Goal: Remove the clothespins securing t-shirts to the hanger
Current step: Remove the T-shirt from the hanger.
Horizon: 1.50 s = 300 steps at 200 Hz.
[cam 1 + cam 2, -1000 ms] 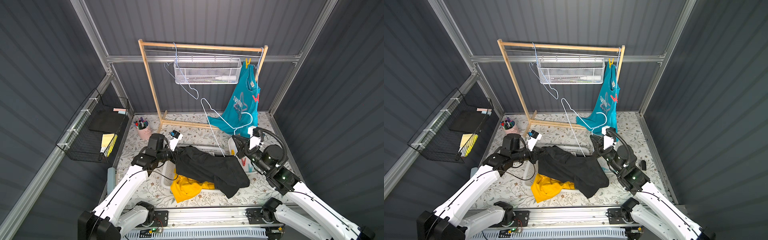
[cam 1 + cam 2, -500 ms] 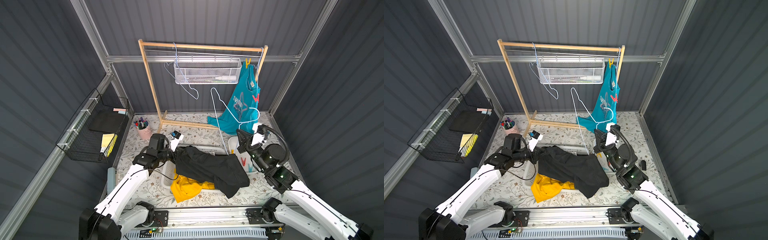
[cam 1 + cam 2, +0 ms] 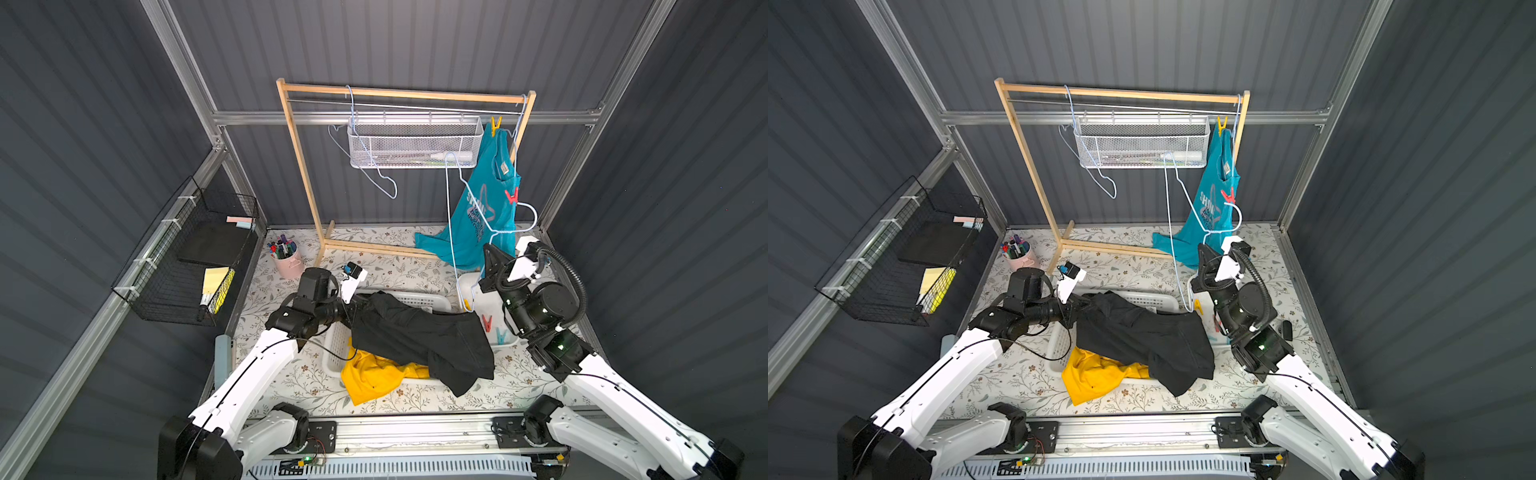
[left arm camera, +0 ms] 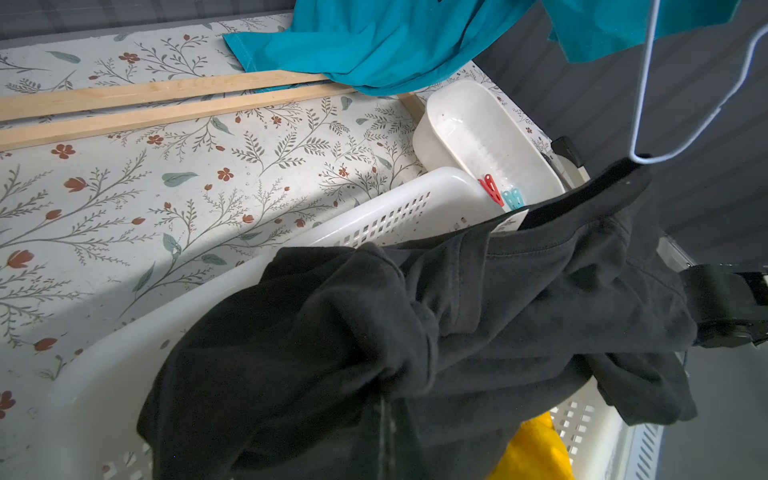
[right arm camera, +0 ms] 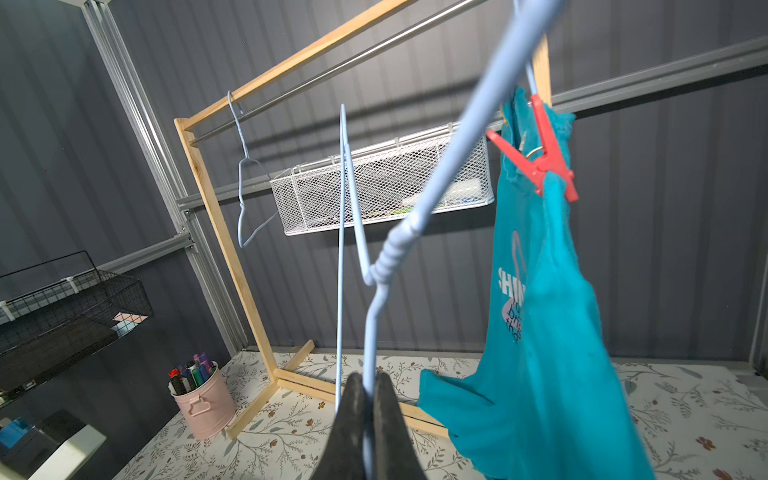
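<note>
**A:** Right side first. What are the right jaws doing?

**B:** Pinched tight on a pale blue wire hanger [image 5: 399, 253], bottom centre of the right wrist view, with the wire running up from between them.

**A:** And the teal t-shirt [image 3: 486, 208]?

**B:** It hangs right of centre in both top views, off the wooden rack [image 3: 299, 166]. There's a yellow clothespin [image 3: 495, 124] at its top by the rail, and a red clothespin [image 3: 511, 196] clipped on the cloth lower down.

**A:** Left side?

**B:** The left jaws are closed on a bunch of the black t-shirt [image 3: 415, 332], which drapes across the white basket [image 3: 419, 296] at lower centre. The mustard t-shirt [image 3: 374, 374] spills from that basket onto the bench [image 3: 395, 266].

**A:** Any loose pins?

**B:** Yes, in the white tub [image 4: 478, 124] just right of the basket. A loose red clothespin [image 4: 490, 189] and a loose teal clothespin [image 4: 513, 198] lie side by side, and a top view adds a loose yellow clothespin [image 3: 467, 305].
</note>
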{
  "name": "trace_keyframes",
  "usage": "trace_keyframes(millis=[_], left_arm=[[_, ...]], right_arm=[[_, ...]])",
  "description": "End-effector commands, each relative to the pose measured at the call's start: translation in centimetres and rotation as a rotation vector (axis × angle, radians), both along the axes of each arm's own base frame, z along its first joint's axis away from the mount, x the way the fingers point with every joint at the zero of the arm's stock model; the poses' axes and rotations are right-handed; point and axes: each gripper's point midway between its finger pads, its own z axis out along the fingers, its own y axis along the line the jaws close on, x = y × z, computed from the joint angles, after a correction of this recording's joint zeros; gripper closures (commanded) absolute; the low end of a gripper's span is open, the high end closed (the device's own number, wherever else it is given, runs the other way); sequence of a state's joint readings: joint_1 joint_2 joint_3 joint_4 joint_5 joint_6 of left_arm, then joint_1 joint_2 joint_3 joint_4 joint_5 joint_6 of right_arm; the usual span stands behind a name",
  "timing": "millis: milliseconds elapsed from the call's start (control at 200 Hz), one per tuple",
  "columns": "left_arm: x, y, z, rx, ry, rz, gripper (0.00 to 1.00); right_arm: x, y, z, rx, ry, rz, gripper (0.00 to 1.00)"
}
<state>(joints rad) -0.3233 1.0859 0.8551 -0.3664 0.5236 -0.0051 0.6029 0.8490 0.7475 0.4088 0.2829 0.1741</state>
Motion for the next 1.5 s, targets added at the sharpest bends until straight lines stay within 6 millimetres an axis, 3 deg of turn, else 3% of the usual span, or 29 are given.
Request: trace_keyframes(millis=[0, 90, 180, 330, 485, 545, 775, 1156, 1361, 1496], left_arm=[[0.1, 0.5, -0.7, 0.031, -0.002, 0.008, 0.97], [0.2, 0.7, -0.7, 0.039, -0.009, 0.02, 0.92], [0.3, 0.9, -0.6, 0.048, -0.015, 0.03, 0.79], [0.6, 1.5, -0.6, 0.068, -0.022, 0.07, 0.4], [0.6, 1.6, 0.5, 0.06, -0.064, 0.074, 0.21], [0.6, 1.6, 0.9, 0.06, -0.076, 0.072, 0.01], [1.2, 2.9, 1.4, 0.149, -0.079, 0.115, 0.0], [1.3, 2.5, 5.9, 0.067, -0.18, 0.126, 0.0], [1.3, 0.9, 7.1, 0.015, -0.199, 0.111, 0.0], [0.9, -2.3, 6.1, 0.058, -0.202, 0.059, 0.0]], right_arm=[[-0.7, -0.9, 3.9, 0.036, -0.099, -0.031, 1.0], [-0.8, -1.2, 4.3, 0.025, -0.113, -0.045, 1.0], [-1.4, -1.6, 4.7, 0.005, -0.128, -0.052, 1.0], [-3.0, -1.5, 4.1, -0.057, -0.107, 0.002, 1.0], [-4.6, -2.9, 2.1, -0.063, -0.056, -0.003, 1.0], [-5.3, -3.5, 1.3, -0.06, -0.04, -0.008, 1.0], [-8.2, -5.6, -0.5, -0.046, -0.002, -0.004, 1.0], [-11.0, -6.9, -3.0, -0.096, 0.057, 0.027, 1.0], [-11.8, -7.4, -3.9, -0.122, 0.079, 0.029, 1.0], [-12.1, -7.6, -4.1, -0.137, 0.084, 0.027, 1.0]])
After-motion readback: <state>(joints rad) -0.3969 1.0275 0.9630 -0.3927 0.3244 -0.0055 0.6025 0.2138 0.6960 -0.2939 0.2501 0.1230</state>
